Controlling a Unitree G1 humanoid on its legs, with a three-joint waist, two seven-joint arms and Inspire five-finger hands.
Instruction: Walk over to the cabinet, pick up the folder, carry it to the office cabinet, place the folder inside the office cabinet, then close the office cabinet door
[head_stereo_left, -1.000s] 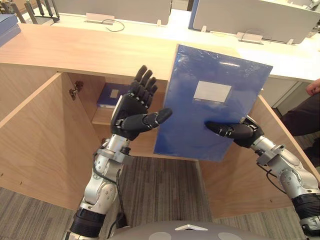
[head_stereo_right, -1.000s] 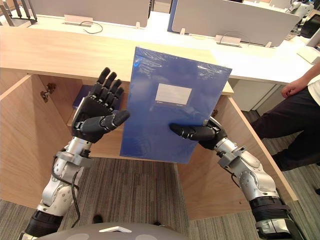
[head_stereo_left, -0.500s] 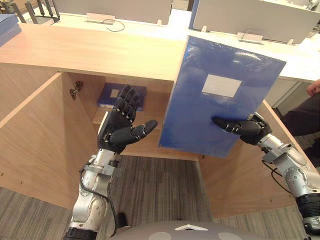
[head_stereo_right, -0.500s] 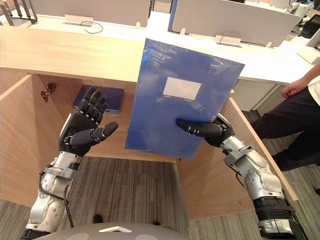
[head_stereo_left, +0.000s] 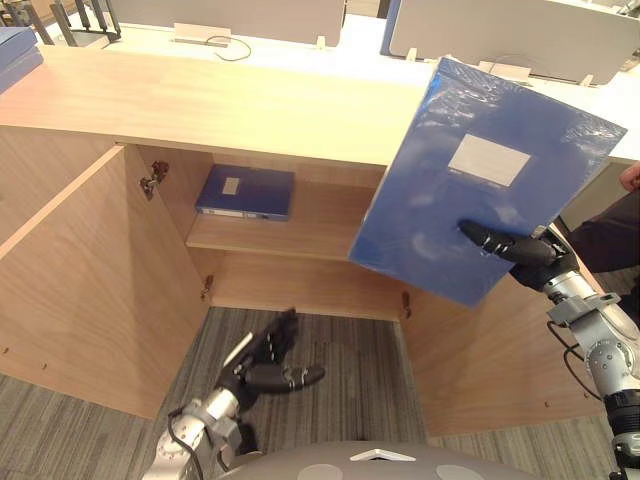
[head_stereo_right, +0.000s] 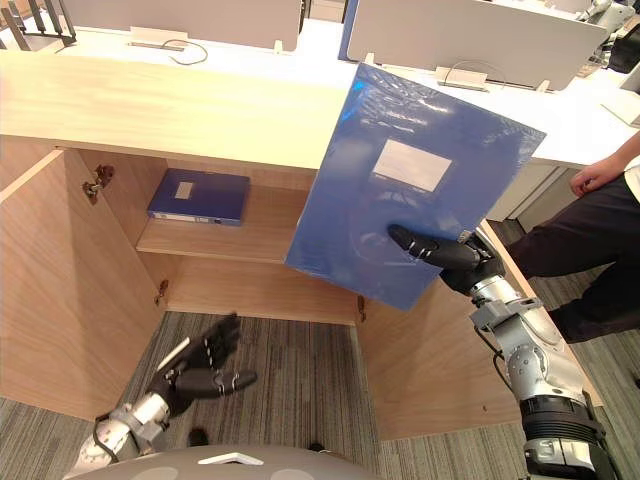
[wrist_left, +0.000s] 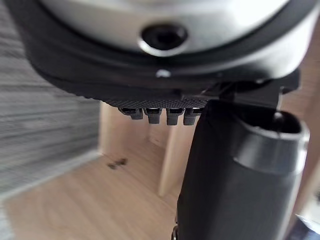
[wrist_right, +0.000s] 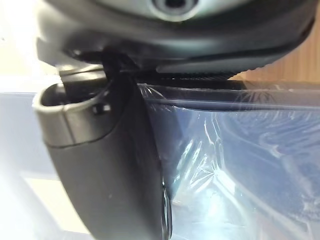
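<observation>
My right hand (head_stereo_left: 525, 255) is shut on a blue folder (head_stereo_left: 480, 190) wrapped in clear plastic, thumb (wrist_right: 107, 165) pressed on its front face. The folder (head_stereo_right: 410, 195) is held up tilted in front of the open office cabinet's right half, above its right door (head_stereo_left: 480, 350). My left hand (head_stereo_left: 265, 362) hangs low over the carpet, fingers relaxed and holding nothing. The cabinet's inner shelf (head_stereo_left: 300, 225) lies behind and left of the folder.
A second blue folder (head_stereo_left: 246, 191) lies flat on the shelf at the left. The left cabinet door (head_stereo_left: 85, 280) stands wide open. The wooden cabinet top (head_stereo_left: 200, 95) spans the view. A person (head_stereo_right: 600, 215) stands at the right, close to my right arm.
My left hand has dropped from beside the folder down toward the floor. My right hand has carried the folder to the right and tilted it further.
</observation>
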